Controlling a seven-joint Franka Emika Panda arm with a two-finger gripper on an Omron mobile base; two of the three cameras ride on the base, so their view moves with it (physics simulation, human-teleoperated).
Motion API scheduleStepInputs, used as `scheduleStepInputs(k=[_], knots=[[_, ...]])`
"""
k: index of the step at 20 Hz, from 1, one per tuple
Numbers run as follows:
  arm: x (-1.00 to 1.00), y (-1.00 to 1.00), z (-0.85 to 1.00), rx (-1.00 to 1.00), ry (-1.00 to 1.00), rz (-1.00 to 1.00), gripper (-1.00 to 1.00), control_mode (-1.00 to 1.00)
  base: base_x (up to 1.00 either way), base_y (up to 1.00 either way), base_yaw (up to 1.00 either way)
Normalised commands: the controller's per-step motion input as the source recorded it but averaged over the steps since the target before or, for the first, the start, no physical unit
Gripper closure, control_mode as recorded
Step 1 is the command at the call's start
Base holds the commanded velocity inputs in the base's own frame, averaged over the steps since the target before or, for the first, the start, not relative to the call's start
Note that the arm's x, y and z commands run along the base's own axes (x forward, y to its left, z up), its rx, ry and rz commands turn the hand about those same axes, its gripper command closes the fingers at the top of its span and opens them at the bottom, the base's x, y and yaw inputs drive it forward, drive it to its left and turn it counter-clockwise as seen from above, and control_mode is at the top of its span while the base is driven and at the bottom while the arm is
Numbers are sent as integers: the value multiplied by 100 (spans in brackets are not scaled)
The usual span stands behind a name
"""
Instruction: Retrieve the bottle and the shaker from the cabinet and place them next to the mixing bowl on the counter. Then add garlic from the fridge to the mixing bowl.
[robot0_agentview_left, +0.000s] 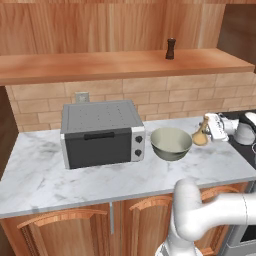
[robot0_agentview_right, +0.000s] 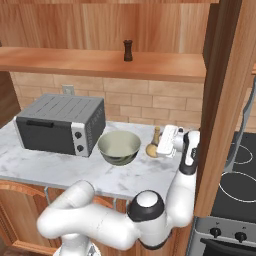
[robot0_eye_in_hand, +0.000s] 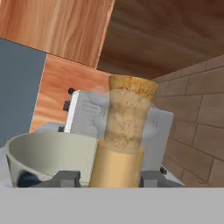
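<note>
Item: bottle (robot0_eye_in_hand: 122, 140), tan body with a cork-coloured neck and stopper. It stands upright between the gripper (robot0_eye_in_hand: 109, 178) fingers, which are closed around its neck. It is low over the marble counter (robot0_agentview_left: 45, 175), just beside the mixing bowl (robot0_agentview_left: 171, 143) on the side away from the toaster oven (robot0_agentview_left: 102, 132). Whether its foot already touches the marble cannot be told.

Item: shaker (robot0_agentview_left: 170, 48), dark. It stands upright on the wooden shelf (robot0_agentview_left: 100, 65) above the brick backsplash, well apart from the bowl.

Item: mixing bowl, pale, apparently empty. No garlic is seen in it.

Progress, as judged: the bottle placement is nearly done, pending release. The shaker fetch and the garlic step remain.

Markings: none legible on the bottle, the shaker or the oven.
</note>
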Motion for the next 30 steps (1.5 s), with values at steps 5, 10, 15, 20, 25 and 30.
scheduleStepInputs(k=[5, 10, 15, 20, 25, 30], knots=[[37, -3, -31, 0, -13, 2, 100, -100, 0, 0, 0], [32, -20, -27, 0, -5, 2, 100, -100, 0, 0, 0], [35, -16, -29, 0, 0, 2, 100, -100, 0, 0, 0], [34, -15, -48, 0, 0, 2, 100, -100, 0, 0, 0], [10, -3, -47, -3, 0, 0, -100, -100, 0, 0, 0], [0, 0, -10, -1, -5, 0, -100, -100, 0, 0, 0]])
